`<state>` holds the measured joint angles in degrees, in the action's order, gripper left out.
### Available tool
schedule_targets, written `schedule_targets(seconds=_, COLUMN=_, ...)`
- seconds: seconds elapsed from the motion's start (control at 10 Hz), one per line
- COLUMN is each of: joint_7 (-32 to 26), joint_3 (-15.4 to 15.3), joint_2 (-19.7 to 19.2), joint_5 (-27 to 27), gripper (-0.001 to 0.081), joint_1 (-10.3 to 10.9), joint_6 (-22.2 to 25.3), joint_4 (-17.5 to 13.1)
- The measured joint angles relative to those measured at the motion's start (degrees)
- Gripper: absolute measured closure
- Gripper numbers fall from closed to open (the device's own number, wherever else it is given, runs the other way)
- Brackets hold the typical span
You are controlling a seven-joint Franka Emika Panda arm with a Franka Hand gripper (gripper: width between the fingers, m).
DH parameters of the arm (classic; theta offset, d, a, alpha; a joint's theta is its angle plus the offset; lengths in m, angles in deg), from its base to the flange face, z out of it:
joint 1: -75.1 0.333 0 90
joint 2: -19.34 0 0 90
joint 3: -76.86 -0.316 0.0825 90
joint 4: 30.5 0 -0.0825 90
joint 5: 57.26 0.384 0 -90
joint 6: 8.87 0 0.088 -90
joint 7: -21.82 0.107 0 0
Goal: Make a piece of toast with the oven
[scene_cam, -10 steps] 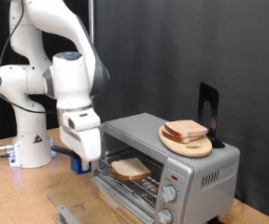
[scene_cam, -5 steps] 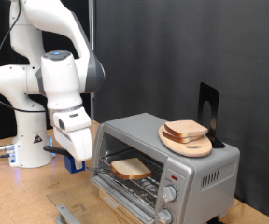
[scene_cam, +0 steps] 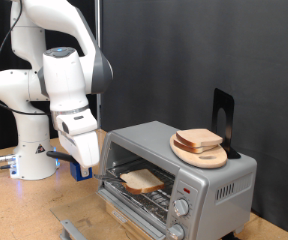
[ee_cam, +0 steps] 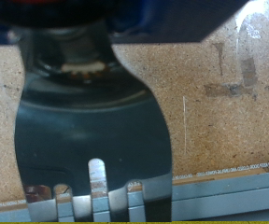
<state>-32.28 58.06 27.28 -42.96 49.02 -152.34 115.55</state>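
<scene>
The hand [scene_cam: 85, 158] is just to the left of the toaster oven [scene_cam: 179, 172], whose door hangs open; whether its fingers are apart I cannot tell. 1 slice of bread [scene_cam: 139, 180] lies on the rack inside

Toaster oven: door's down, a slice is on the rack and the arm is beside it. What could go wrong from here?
1. The gripper hangs close to the toaster oven's open door; a careless move could knock the door or shift the oven.
2. The bread slice lies near the rack's front, so a jolt might slide it out.
3. The wooden plate with two more slices sits on the oven's top and could slip if bumped.
</scene>
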Motion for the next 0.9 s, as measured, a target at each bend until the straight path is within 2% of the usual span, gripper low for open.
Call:
schedule_targets(seconds=0.2, joint_7=1.67, joint_3=-0.02, joint_2=-0.09, joint_5=-1.07, gripper=0.0537, joint_1=0.0, joint_6=0.61, joint_4=-0.28)
schedule_targets(seconds=0.6, joint_7=0.62, joint_3=1.36, joint_2=-0.15, joint_5=-1.07, gripper=0.0537, joint_1=-0.21, joint_6=2.17, joint_4=-0.49)
schedule_targets(seconds=0.9, joint_7=5.86, joint_3=0.89, joint_2=-0.75, joint_5=-3.31, gripper=0.0537, joint_1=-0.22, joint_6=2.21, joint_4=-0.49)
